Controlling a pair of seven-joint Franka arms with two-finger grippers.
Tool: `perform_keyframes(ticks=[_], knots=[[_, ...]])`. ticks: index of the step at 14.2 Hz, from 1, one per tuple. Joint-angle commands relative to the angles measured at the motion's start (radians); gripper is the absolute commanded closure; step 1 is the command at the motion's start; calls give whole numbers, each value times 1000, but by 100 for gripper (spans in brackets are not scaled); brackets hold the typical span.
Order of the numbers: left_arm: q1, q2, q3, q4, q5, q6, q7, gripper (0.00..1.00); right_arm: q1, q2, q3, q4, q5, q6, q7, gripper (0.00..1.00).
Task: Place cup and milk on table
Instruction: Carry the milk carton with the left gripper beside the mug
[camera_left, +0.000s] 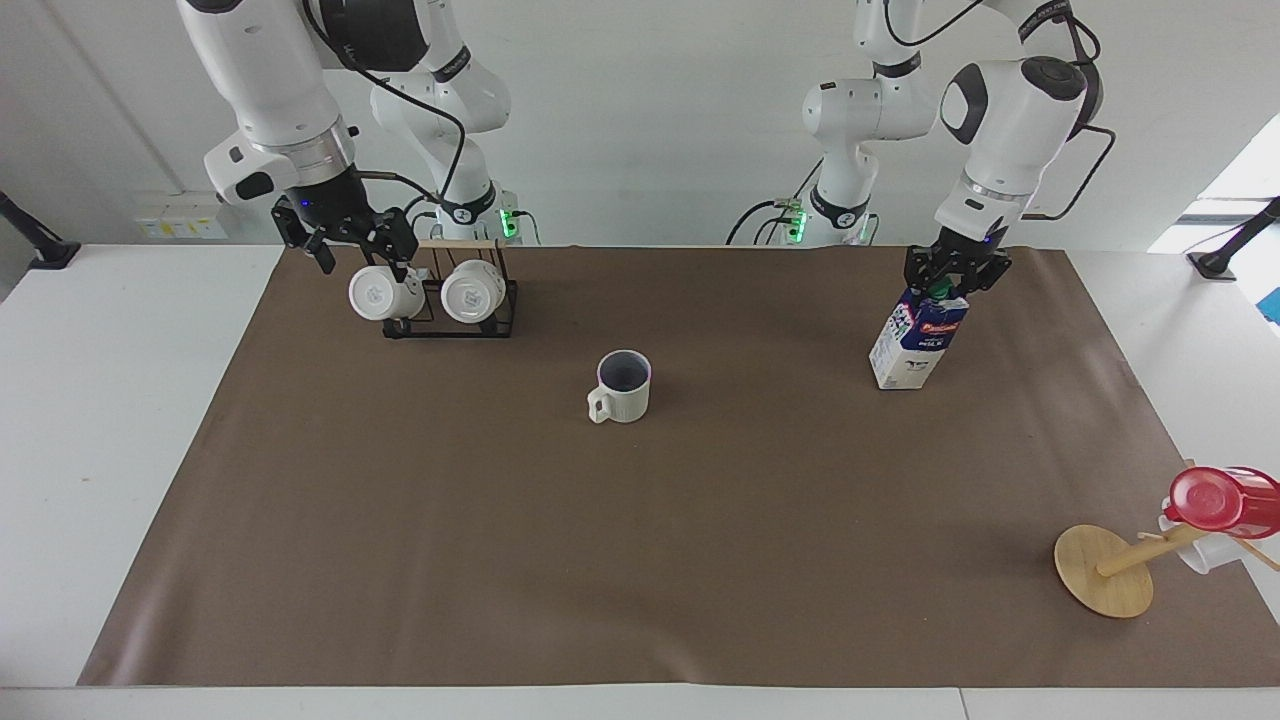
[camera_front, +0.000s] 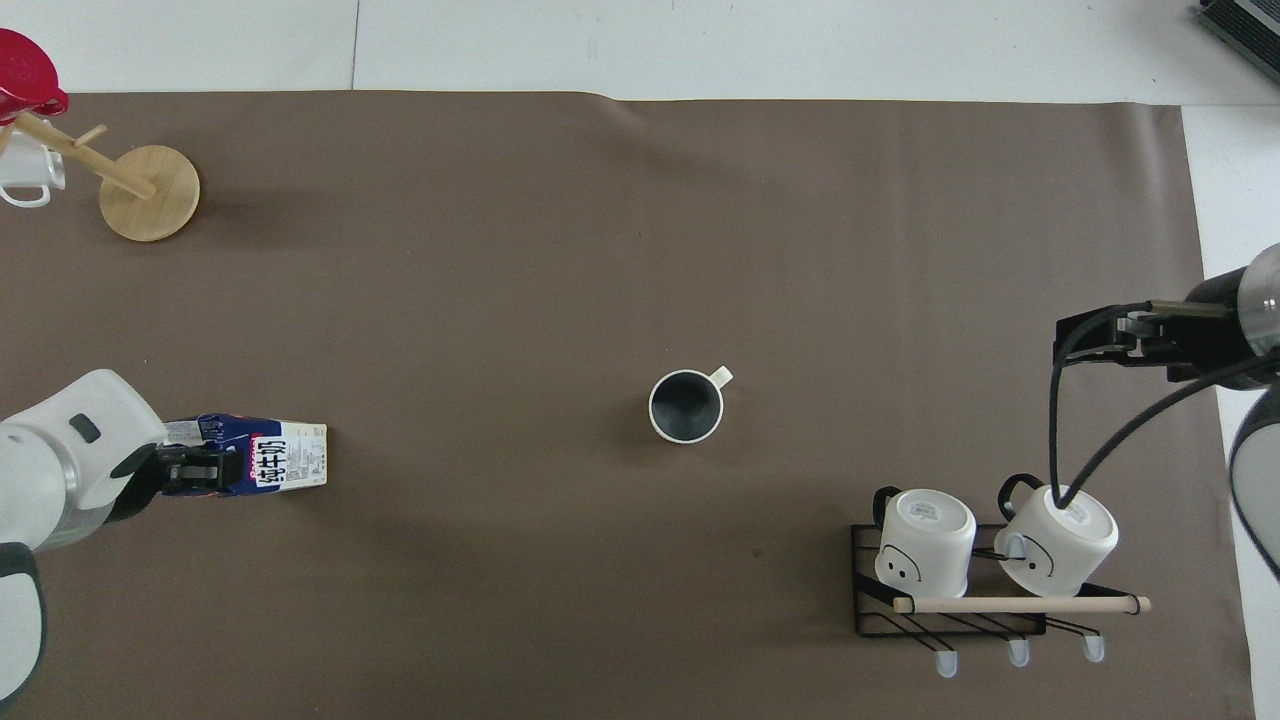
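Milk label small print unreadable; left gripper clamped on top, hiding cap. Right gripper fingers apart, empty, high over table. Cup mid-table.

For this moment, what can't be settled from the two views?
- Milk carton cap and gable: hidden by the left gripper in the facing view, by the left arm in the overhead view.
- White mug on the wooden mug tree: cut off by the overhead view's edge; largely hidden by the red cup in the facing view.
- Cup: its contents, if any, are lost against the dark inside.
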Motion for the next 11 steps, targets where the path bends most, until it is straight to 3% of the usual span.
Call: perform_keyframes(ticks=[1, 6, 11], knots=[[-59, -6, -15, 52, -8, -50, -106, 42, -51, -15, 3, -3, 16, -15, -73, 0], [-109, 23, -133, 152, -2, -98, -332, 42, -59, -15, -2, 49, -6, -21, -68, 0], [-109, 187, -227, 383, 0, -190, -481, 44, -60, -13, -5, 173, -12, -120, -72, 0]])
